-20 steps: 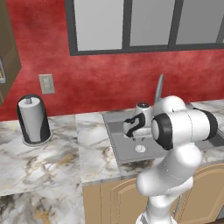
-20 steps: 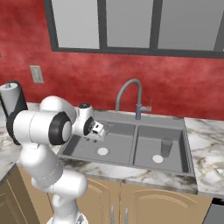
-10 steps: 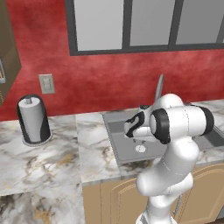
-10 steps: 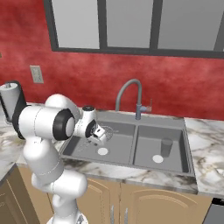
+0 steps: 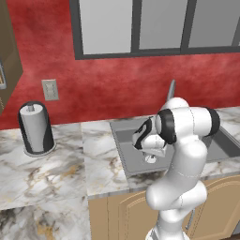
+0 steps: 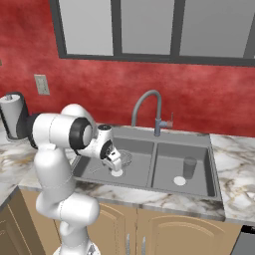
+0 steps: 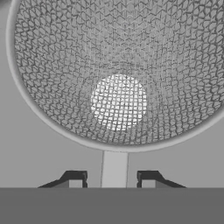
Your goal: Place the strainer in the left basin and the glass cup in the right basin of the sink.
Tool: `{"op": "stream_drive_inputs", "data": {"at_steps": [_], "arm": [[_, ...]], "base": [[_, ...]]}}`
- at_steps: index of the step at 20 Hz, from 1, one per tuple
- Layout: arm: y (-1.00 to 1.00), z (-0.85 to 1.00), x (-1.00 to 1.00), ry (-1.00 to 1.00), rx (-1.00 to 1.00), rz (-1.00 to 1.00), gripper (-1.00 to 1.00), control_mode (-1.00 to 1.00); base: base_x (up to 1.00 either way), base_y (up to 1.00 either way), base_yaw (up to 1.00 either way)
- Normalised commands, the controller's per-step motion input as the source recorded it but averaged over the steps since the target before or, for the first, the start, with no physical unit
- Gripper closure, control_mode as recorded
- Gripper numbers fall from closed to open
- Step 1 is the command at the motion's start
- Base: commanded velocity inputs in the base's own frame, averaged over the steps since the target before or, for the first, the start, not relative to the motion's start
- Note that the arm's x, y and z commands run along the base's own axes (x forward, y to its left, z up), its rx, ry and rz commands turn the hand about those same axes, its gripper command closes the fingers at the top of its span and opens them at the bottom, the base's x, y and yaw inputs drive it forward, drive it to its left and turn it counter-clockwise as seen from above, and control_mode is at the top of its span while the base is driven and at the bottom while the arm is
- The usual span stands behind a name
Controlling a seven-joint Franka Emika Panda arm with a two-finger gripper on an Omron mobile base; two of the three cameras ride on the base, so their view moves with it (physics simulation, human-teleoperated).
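Sink (image 6: pixel 214 164) is lying directly beneath and ahead of the gripper (image 7: pixel 113 181), with the arm reaching down over its near edge. Left basin (image 6: pixel 94 167) is sitting right under the tool; right basin (image 6: pixel 167 154) is lying beyond the divider, well off to the side away from the arm's shoulder.

Strainer (image 7: pixel 118 65) is filling the hand view just ahead of the fingertips (image 7: pixel 74 181), mesh bowl opening toward the camera, with the pale drain showing through its middle. That is suggesting it is sitting low in the left basin, roughly over the drain. Its flat handle (image 7: pixel 114 168) is running back between the two fingertips, which are standing apart on either side with a visible gap to the handle, so the jaws are reading as parted and holding nothing. Judgement: the strainer is placed where the task wants it and the tool is letting go.

Glass cup (image 6: pixel 189 168) is standing upright in the right basin beside its drain, far from the gripper, so that half also looks done.
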Motion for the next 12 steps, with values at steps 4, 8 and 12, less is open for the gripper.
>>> {"op": "stream_drive_inputs", "data": {"at_steps": [4, 8, 12], "arm": [[-0.11, -0.22, 0.27, 0.05, 0.00, -0.09, 1.00, -1.00], [-0.16, -0.12, 0.26, 0.04, 0.00, -0.07, 1.00, -1.00], [-0.06, -0.10, 0.27, 0.04, 0.00, -0.05, 1.00, -1.00]], "base": [[0.00, 0.00, 0.00], [0.00, 0.00, 0.00], [0.00, 0.00, 0.00]]}}
